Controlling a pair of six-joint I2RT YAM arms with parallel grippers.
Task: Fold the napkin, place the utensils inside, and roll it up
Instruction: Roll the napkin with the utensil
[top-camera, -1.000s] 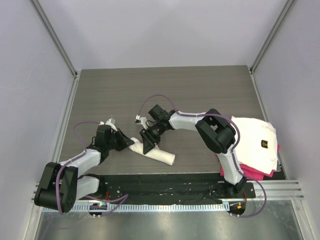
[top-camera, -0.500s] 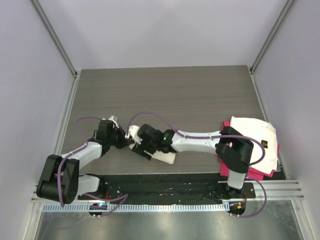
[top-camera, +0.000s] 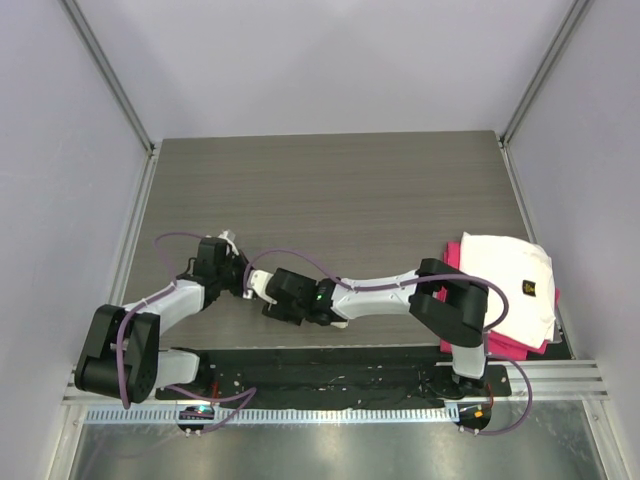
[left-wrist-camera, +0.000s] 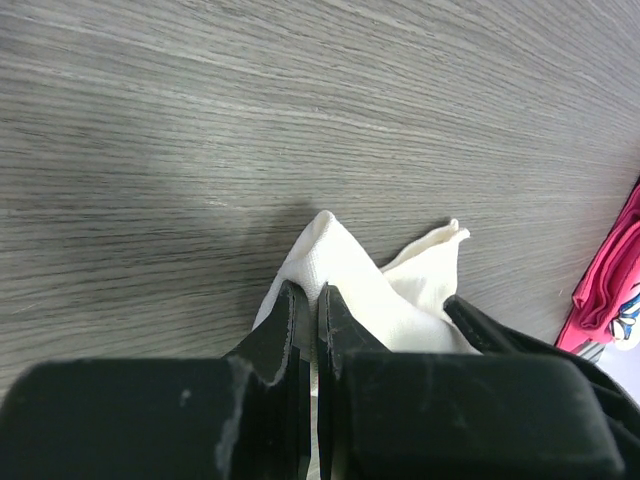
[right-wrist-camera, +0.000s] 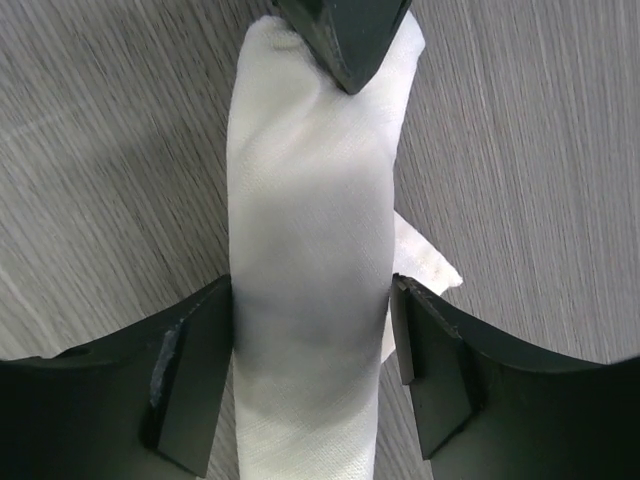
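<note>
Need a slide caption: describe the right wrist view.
Right jaws straddle the rolled napkin on the table; left jaws pinch its far end.

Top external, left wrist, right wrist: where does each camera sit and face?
Top external: above and behind the robot, looking down at the table; left arm and right arm show.
Left wrist: low, along the table; left pincer pinching the napkin.
Right wrist: looking down; right pincer straddles the napkin roll.
Shared: both wrist views show the napkin and the left pincer's tip.
</note>
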